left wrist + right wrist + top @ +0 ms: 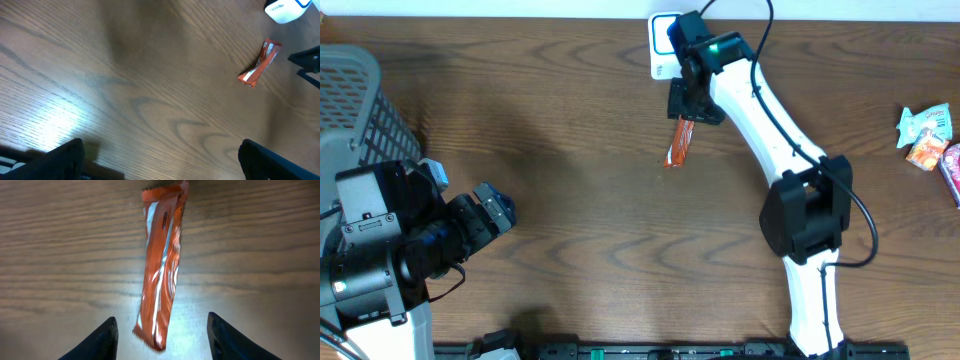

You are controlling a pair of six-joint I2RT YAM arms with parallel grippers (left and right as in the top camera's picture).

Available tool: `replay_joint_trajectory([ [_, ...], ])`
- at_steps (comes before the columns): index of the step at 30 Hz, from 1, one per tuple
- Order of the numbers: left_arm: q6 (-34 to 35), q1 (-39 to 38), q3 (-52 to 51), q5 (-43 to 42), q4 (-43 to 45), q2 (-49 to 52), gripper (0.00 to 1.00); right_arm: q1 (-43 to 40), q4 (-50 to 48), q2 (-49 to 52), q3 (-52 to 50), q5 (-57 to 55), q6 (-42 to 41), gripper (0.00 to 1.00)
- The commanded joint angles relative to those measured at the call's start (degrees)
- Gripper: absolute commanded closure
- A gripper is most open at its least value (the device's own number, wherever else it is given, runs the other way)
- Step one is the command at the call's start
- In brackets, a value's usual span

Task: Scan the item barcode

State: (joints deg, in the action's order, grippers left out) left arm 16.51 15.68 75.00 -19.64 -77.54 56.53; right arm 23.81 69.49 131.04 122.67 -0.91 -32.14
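The item is a long orange-and-white snack wrapper (678, 143) lying flat on the wooden table, also in the left wrist view (258, 63) at the upper right. My right gripper (692, 105) hovers over its far end. In the right wrist view the wrapper (161, 265) runs down between the two fingers, and my right gripper (161, 317) is open with a gap on each side of it. A white scanner (663, 42) sits just beyond the wrapper at the table's back edge. My left gripper (480, 195) is wide open over bare wood at the left, holding nothing (160, 145).
A grey mesh basket (360, 100) stands at the far left. Several small snack packs (930, 135) lie at the right edge. The scanner (285, 9) shows at the top right of the left wrist view.
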Motion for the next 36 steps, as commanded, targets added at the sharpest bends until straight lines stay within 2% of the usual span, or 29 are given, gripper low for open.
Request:
replay_joint_trajectory([
  [1, 0.09, -0.02, 0.24, -0.70, -0.02, -0.04, 0.02, -0.11, -0.22, 4.74, -0.17, 5.18, 3.15, 0.48],
  [5, 0.09, -0.02, 0.24, -0.70, -0.02, -0.04, 0.02, 0.07, 0.42, 8.28, -0.17, 5.70, 4.55, 0.50],
  [10, 0.09, -0.02, 0.24, -0.70, -0.02, -0.04, 0.02, -0.13, 2.38, 10.29, -0.17, 5.99, 8.41, 0.75],
  [14, 0.09, -0.02, 0.24, -0.68, -0.02, -0.04, 0.02, -0.22, 6.71, 9.94, -0.15, 5.99, 11.41, 0.88],
  [20, 0.09, -0.02, 0.24, -0.68, -0.02, -0.04, 0.02, -0.09, 18.95, 9.14, -0.13, 5.97, 19.93, 0.94],
  [23, 0.09, -0.02, 0.24, -0.70, -0.02, -0.04, 0.02, -0.11, 23.19, 9.05, -0.09, 5.53, 21.57, 0.93],
  [25, 0.09, -0.02, 0.24, -0.68, -0.02, -0.04, 0.02, -0.15, 25.16, 9.05, -0.09, 3.39, 21.49, 0.88],
  [27, 0.09, -0.02, 0.24, -0.68, -0.02, -0.04, 0.02, -0.24, 25.51, 9.05, -0.09, 1.14, 21.46, 0.69],
  [29, 0.09, -0.02, 0.24, -0.70, -0.02, -0.04, 0.02, -0.37, 25.03, 9.05, -0.09, -0.59, 21.46, 0.46],
  [31, 0.09, -0.02, 0.24, -0.70, -0.02, -0.04, 0.02, -0.57, 24.30, 9.05, -0.09, -1.49, 21.49, 0.30],
  [34, 0.09, -0.02, 0.24, -0.68, -0.02, -0.04, 0.02, -1.27, 21.49, 9.05, -0.09, -1.77, 21.51, 0.28],
  [36, 0.09, -0.02, 0.24, -0.70, -0.02, -0.04, 0.02, -1.70, 19.93, 9.05, -0.09, -1.77, 21.51, 0.23],
])
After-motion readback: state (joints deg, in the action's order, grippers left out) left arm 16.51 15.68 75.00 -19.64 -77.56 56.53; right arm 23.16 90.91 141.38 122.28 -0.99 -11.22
